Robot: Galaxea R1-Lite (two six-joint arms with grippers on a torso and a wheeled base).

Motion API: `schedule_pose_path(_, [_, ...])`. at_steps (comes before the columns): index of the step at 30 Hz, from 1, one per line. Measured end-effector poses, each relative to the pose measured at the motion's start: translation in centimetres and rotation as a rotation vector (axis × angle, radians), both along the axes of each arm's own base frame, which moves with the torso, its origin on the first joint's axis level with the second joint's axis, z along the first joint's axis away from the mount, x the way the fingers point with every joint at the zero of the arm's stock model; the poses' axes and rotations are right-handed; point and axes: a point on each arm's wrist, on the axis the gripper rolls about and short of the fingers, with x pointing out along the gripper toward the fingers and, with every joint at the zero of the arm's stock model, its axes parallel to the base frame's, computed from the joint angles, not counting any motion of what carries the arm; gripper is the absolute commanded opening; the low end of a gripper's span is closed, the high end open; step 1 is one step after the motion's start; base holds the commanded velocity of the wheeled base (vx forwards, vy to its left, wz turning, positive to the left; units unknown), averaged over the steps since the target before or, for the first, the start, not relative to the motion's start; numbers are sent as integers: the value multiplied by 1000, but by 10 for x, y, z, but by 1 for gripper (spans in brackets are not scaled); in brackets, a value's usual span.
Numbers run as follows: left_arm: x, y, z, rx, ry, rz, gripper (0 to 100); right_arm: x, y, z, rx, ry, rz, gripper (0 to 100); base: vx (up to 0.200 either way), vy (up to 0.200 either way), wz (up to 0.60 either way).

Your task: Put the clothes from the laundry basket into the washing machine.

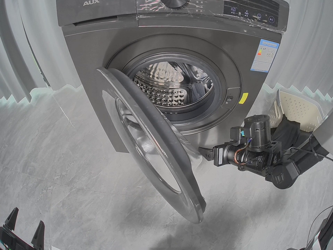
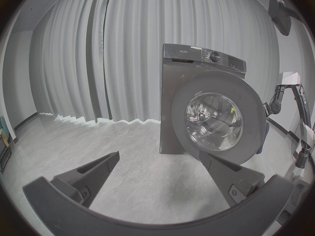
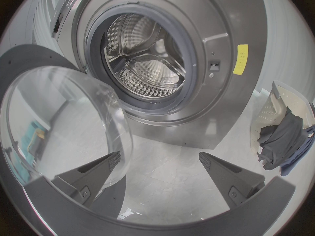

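The grey washing machine (image 1: 104,42) stands with its round door (image 1: 156,146) swung open toward me, and its steel drum (image 1: 170,84) holds no clothes. A cream laundry basket (image 1: 298,108) leans by the machine's right side, with dark grey clothes (image 1: 286,132) draped over its rim. My right gripper (image 1: 206,154) hangs low in front of the machine, between the door's edge and the basket. It is open and holds nothing (image 3: 159,154); the drum (image 3: 144,56), basket (image 3: 279,112) and clothes (image 3: 282,138) lie beyond it. My left gripper (image 1: 24,226) is open and empty, low at the near left (image 2: 158,154).
The open door (image 3: 65,125) juts far out over the grey tiled floor (image 1: 69,164) and stands close to my right gripper. White curtains (image 1: 20,35) hang behind the machine. Bare floor stretches to the left of the machine (image 2: 197,82).
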Motion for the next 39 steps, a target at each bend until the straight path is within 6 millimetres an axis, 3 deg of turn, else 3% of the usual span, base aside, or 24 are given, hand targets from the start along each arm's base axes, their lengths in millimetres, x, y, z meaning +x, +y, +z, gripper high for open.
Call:
schedule_pose_path(10, [0,0,0,0,0,0,100,-23,30,-6,0,5,113,100,0,0,0])
schedule_pose_path(19, [0,0,0,0,0,0,100,-25,39,-4,8,-7,134,100,0,0,0])
schedule_pose_path(26, [0,0,0,1,0,0,100,-31,62,-9,18,-3,189,100,-171,0,0])
schedule_pose_path(39, [0,0,0,1,0,0,100,-42,106,-16,99,-67,287,100,0,0,0])
